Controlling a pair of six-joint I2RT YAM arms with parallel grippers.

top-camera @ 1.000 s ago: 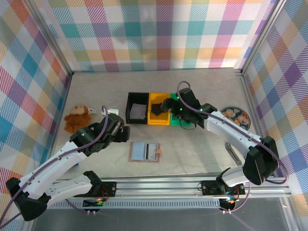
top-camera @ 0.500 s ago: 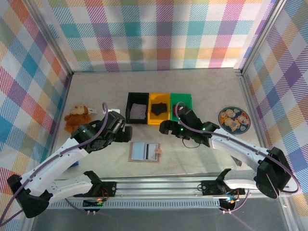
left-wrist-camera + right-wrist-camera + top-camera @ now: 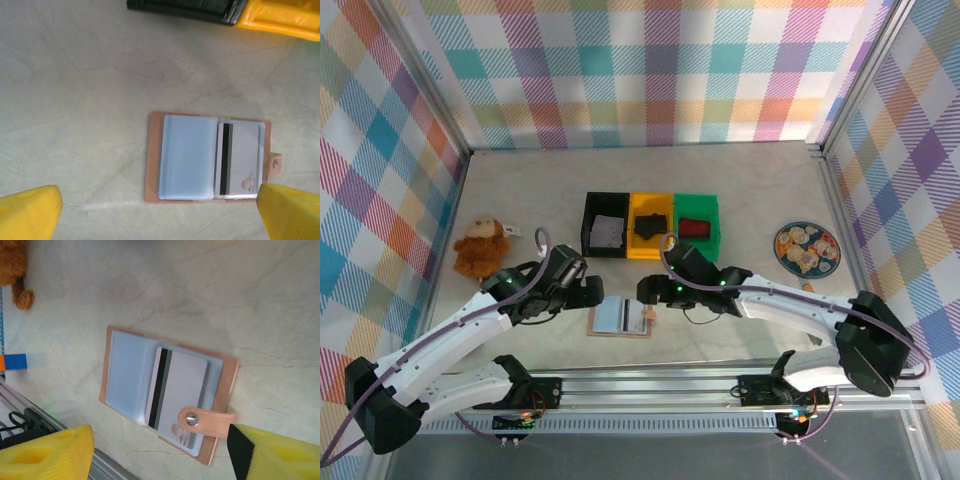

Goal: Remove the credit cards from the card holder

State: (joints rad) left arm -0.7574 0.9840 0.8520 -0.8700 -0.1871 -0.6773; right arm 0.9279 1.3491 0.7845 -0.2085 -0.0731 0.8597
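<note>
Top view: finds the card holder (image 3: 622,316) lying open and flat on the table (image 3: 520,190), between the left claw (image 3: 592,294) and the right claw (image 3: 648,291), close to both. Best handled as a two-claw job: pin with one, pull with the other, so as not to drag the whole holder along.

Left wrist view: looks down on the card holder (image 3: 207,157) just ahead of the left claw (image 3: 157,212), nearer its right-hand finger (image 3: 292,210). Suggests pressing down on the bare page, well clear of the striped card (image 3: 240,160). Left claw spread wide, empty, touching nothing.

Right wrist view: puts the card holder (image 3: 165,392) straight ahead of the right claw (image 3: 160,452), with the strap (image 3: 207,419) standing up off the holder's edge on the side of the dark-padded finger (image 3: 280,452). Calls for keeping clear of the strap, then pinching the card's free edge and sliding it flat along the pocket; cannot tell which edge is free. Right claw parted, clamping nothing, no contact seen.
</note>
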